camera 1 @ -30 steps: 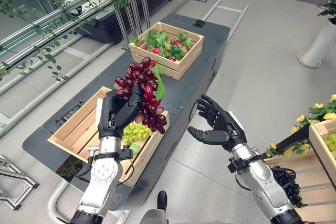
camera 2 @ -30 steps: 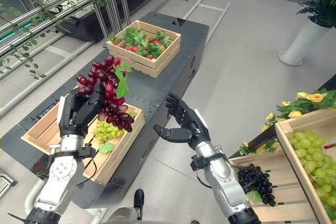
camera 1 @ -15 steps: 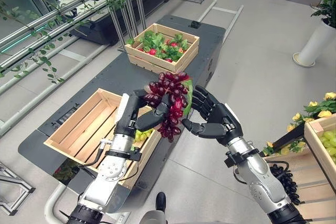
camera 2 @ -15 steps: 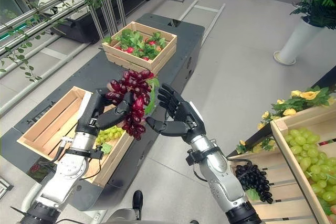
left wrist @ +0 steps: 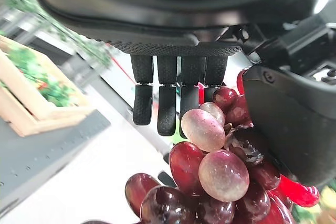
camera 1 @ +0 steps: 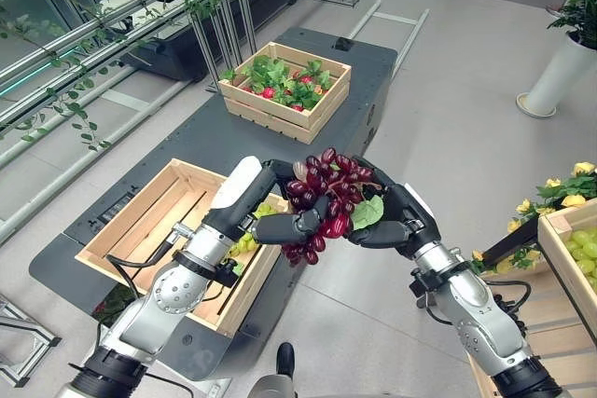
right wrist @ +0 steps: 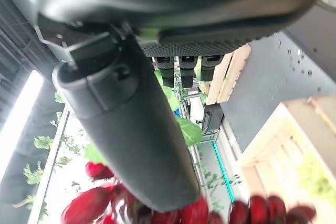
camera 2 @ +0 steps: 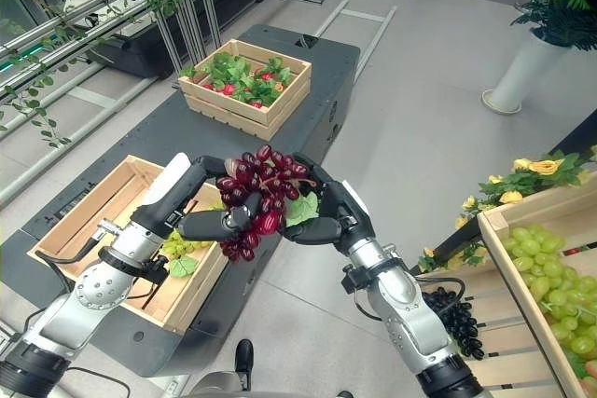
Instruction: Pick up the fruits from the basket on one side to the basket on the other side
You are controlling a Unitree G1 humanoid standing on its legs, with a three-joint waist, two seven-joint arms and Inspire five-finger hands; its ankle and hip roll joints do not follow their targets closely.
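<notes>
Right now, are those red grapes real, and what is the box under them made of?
The red grapes look plastic: very glossy and uniform, though I can't be sure. The near crate looks like bare, pale wood: slats and grain show.

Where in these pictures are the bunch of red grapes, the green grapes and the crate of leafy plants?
bunch of red grapes (camera 1: 326, 195): left eye view, middle of the cluster.
green grapes (camera 2: 173, 247): right eye view, berries lying in the near crate.
crate of leafy plants (camera 1: 276, 121): left eye view, its wooden front wall.
</notes>
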